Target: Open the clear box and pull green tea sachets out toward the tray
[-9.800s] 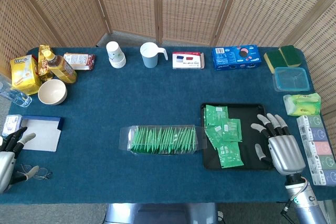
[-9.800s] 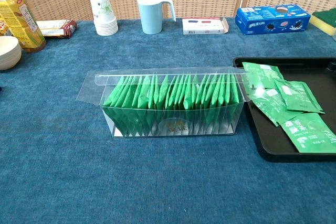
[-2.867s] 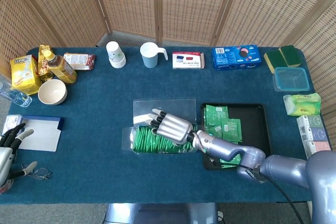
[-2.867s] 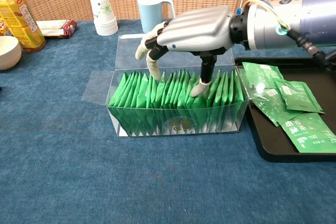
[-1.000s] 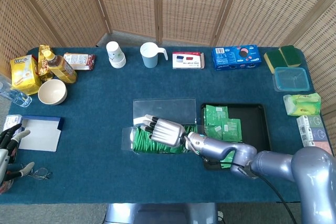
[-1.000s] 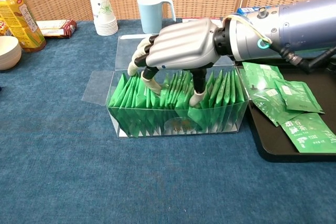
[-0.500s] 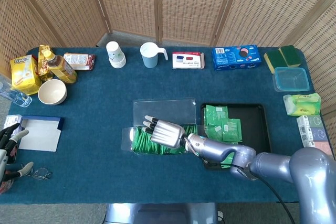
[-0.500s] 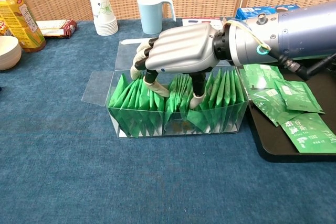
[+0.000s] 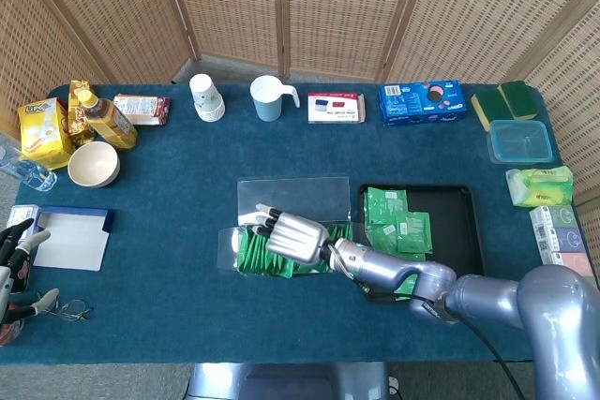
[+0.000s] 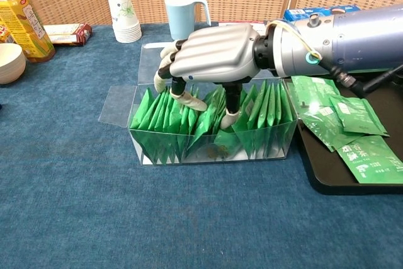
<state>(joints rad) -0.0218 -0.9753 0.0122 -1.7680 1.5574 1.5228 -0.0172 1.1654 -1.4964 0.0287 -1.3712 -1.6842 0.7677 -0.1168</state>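
We're seeing the right hand's fingertips digging down into the row of green tea sachets in the clear box, thumb tip planted among the packets further right, fingers curling toward it. A few sachets between finger and thumb are bunching and tilting; we're calling it a pinch on them, though none is sitting above the box rim. The right hand is hovering palm-down over the box's middle, its forearm crossing the tray's near-left corner in the head view. Box lid is lying flipped open, flat toward the far side. The box is sitting mid-table, just left of the black tray, which is carrying several loose green tea sachets.

Left hand is hovering at the table's left edge, fingers apart, holding nothing, just beside a blue-edged white tray. Mug, paper cup stack and blue cookie box are lining the far edge.
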